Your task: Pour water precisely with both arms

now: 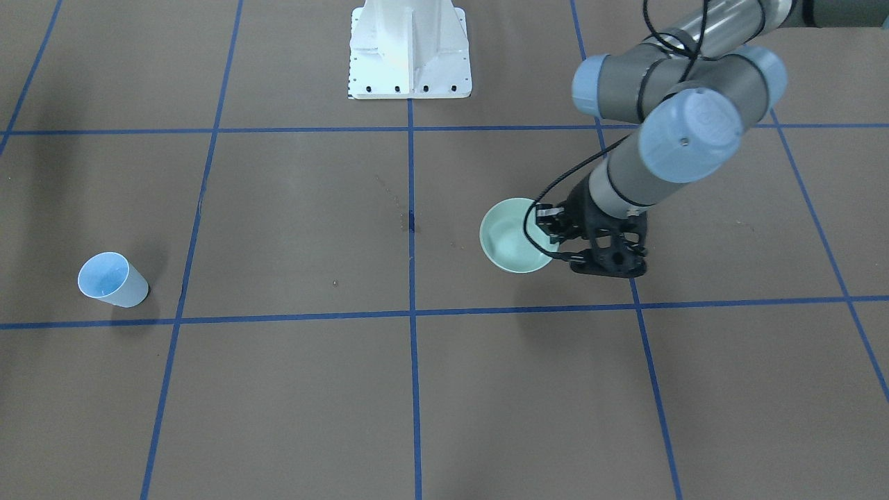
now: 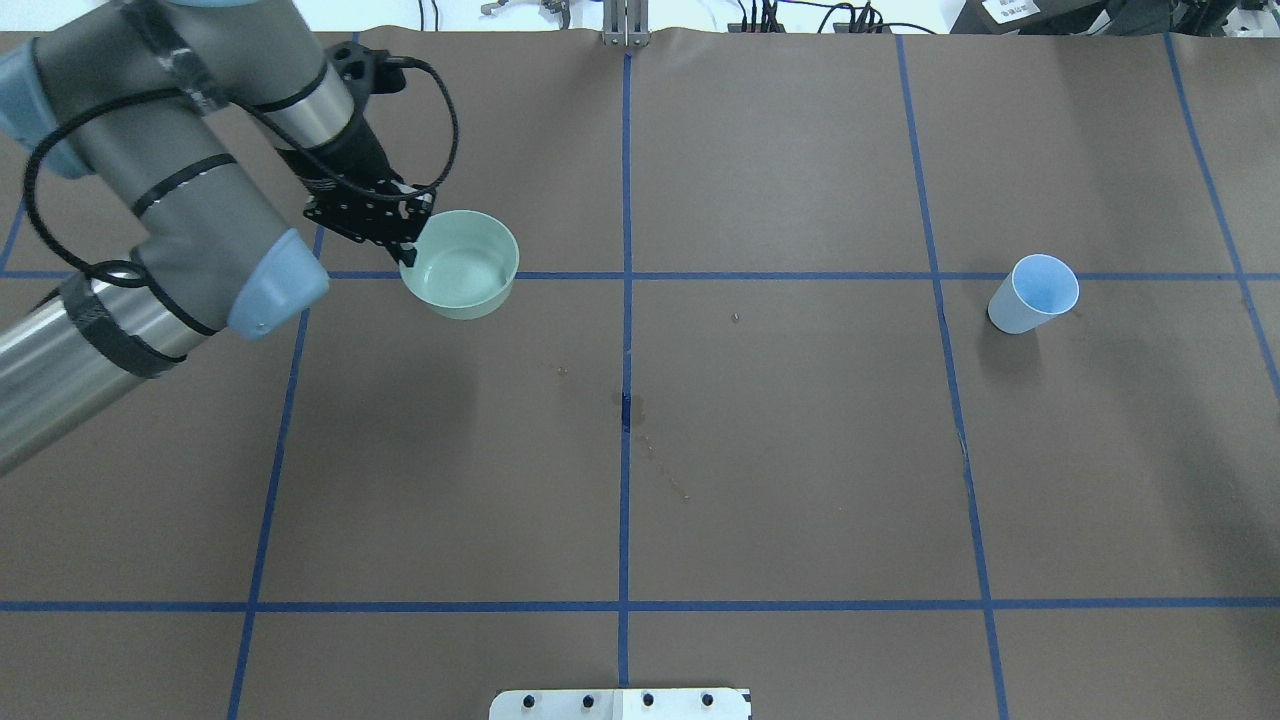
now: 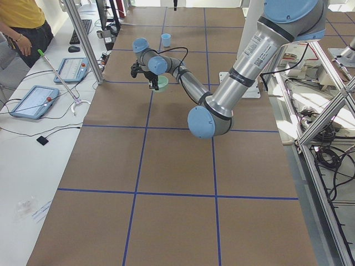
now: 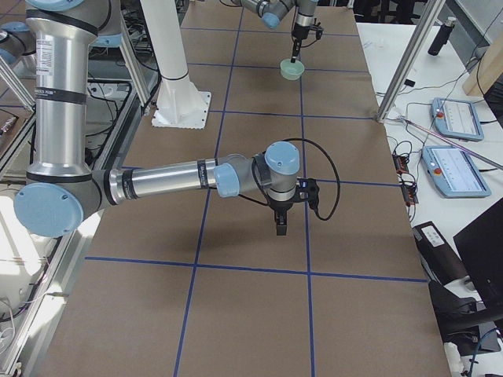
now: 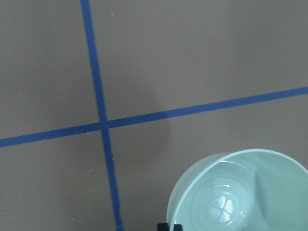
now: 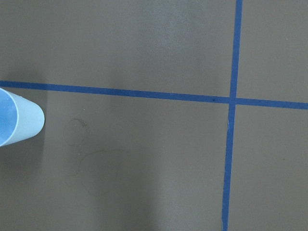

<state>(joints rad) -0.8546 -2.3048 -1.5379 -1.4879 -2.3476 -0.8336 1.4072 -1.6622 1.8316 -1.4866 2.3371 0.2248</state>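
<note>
My left gripper (image 2: 405, 243) is shut on the near rim of a mint-green bowl (image 2: 462, 268), seen from the front too, gripper (image 1: 550, 232) and bowl (image 1: 509, 239). In the left wrist view the bowl (image 5: 240, 192) shows a faint glint on its bottom; I cannot tell whether this is water. A light-blue cup (image 2: 1035, 292) stands alone at the right, upright, also in the front view (image 1: 111, 280) and at the right wrist view's left edge (image 6: 17, 122). My right gripper (image 4: 280, 226) shows only in the exterior right view and at the left view's top edge, pointing down over bare table; I cannot tell whether it is open.
The white pedestal (image 1: 410, 48) is bolted at the robot's side of the table. Blue tape lines (image 2: 626, 300) grid the brown table. A dark stain (image 2: 627, 405) marks the middle. Tablets (image 3: 33, 100) and a person (image 3: 22, 22) are beyond the far side.
</note>
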